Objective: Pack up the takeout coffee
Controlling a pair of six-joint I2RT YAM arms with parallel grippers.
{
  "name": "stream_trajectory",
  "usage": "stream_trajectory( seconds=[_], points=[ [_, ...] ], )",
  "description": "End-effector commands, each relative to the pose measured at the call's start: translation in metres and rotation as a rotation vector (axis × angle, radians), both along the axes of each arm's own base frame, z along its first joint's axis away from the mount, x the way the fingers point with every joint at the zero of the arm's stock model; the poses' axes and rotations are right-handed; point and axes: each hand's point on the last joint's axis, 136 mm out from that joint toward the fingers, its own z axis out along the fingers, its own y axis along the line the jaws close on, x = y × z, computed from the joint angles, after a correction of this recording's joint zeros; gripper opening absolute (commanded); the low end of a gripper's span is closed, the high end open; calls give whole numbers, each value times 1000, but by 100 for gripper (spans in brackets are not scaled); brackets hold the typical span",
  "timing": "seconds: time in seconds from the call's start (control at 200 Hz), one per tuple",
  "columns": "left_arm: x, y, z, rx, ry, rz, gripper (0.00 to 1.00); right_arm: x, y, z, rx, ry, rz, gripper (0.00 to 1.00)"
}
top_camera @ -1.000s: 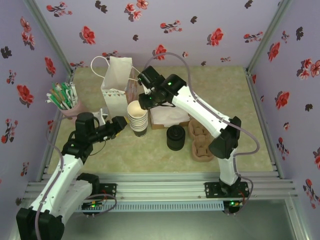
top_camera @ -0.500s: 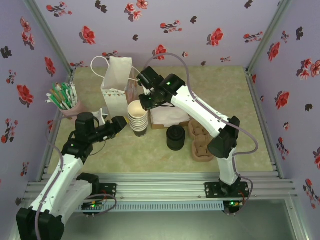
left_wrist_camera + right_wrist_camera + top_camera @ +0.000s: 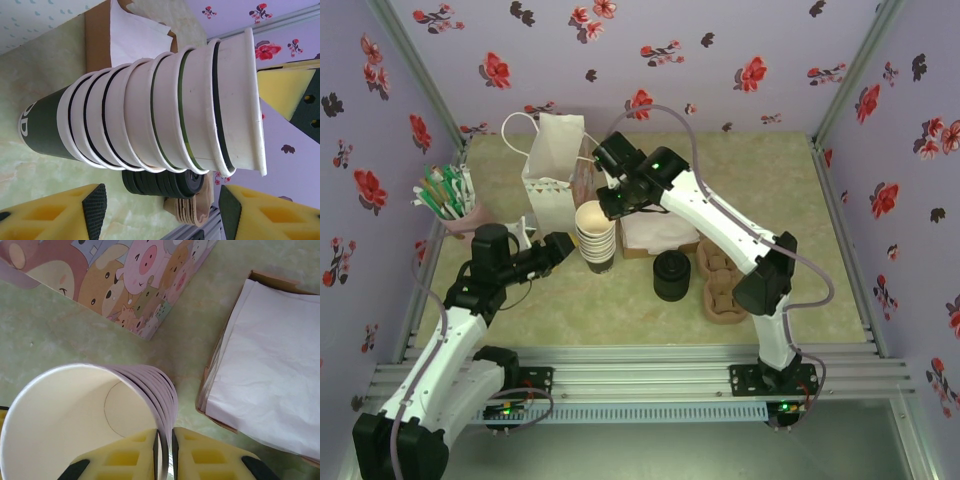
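The takeout coffee is out of view. A stack of lidless cream cups with a dark bottom cup stands mid-table. From above, my right gripper is closing around the rim of the top cup. In the right wrist view the two yellow fingers have the cup wall between them. My left gripper sits just left of the stack, open. In the left wrist view its pads stand wide apart, short of the cups, touching nothing.
A short black stack of lids stands right of the cups, with brown pulp carriers beyond. A box of white napkins lies right of the stack. The white paper bag stands at the back left, a pink cup of straws far left.
My right gripper's jaws have closed further around the top cup's rim and the arm has shifted slightly. The left arm and the cup stack have stayed put.
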Motion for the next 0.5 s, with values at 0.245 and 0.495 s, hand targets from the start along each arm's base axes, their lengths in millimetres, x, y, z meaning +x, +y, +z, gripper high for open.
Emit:
stream_trajectory(
  seconds=[0.245,0.495],
  points=[
    [8,-4,19,-4,-80,-9,64,-1,5,8,8,-7,17,5],
    [8,-4,19,-5,-81,-9,64,-1,4,18,27,-18,9,1]
  ],
)
